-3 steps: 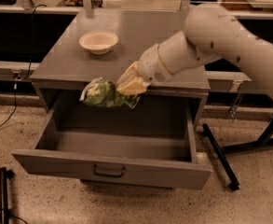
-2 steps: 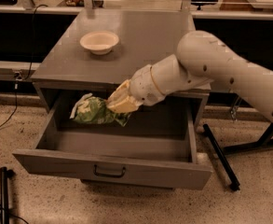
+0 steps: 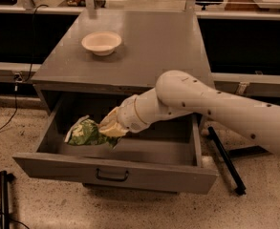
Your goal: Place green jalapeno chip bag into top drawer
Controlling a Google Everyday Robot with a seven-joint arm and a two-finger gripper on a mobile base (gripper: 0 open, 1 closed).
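The green jalapeno chip bag (image 3: pixel 86 132) is glossy green with white patches and a pale end. It sits low inside the open top drawer (image 3: pixel 115 173), at its left side. My gripper (image 3: pixel 110 128) is shut on the bag's right end, reaching down into the drawer from the right. The drawer is grey wood, pulled well out, with a small dark bar handle (image 3: pixel 112 175) on its front panel. Whether the bag rests on the drawer floor cannot be told.
A cream round bowl (image 3: pixel 101 43) stands on the grey cabinet top (image 3: pixel 149 46). My white arm (image 3: pixel 211 104) crosses over the drawer's right half. A dark stand leg (image 3: pixel 225 159) lies on the floor at the right, another black stand (image 3: pixel 5 194) at the lower left.
My gripper has carried the bag down and to the left, from above the drawer's front opening into the drawer's left side. The arm has lowered with it.
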